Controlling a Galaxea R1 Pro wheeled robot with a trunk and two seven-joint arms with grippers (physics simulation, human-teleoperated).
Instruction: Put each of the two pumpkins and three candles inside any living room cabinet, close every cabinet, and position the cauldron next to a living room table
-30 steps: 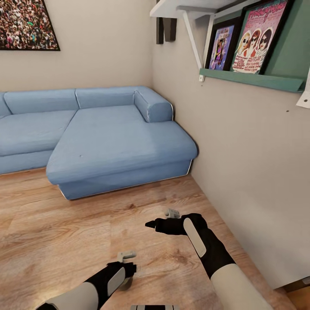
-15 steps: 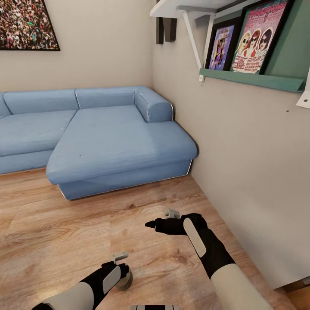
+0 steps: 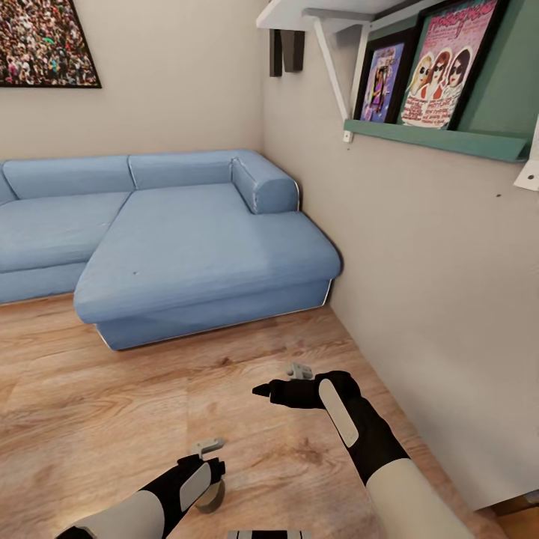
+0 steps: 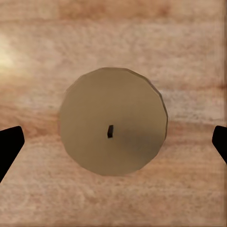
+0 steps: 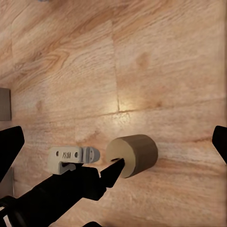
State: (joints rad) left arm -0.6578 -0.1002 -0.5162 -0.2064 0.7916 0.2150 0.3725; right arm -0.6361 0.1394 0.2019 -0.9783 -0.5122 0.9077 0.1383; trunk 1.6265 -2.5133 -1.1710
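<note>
One candle (image 4: 112, 122) stands upright on the wooden floor (image 3: 90, 404), wick up, well short of the blue sofa (image 3: 187, 247). Left tool (image 3: 212, 479) hangs directly over it, fingers spread wide to either side, not touching. Right tool (image 3: 263, 390) hovers nearby, empty; grip state: cannot tell.

No lettering is legible: the pink framed poster with three faces (image 3: 440, 64) on the teal wall ledge (image 3: 442, 139) carries a dark heading too blurred to read
</note>
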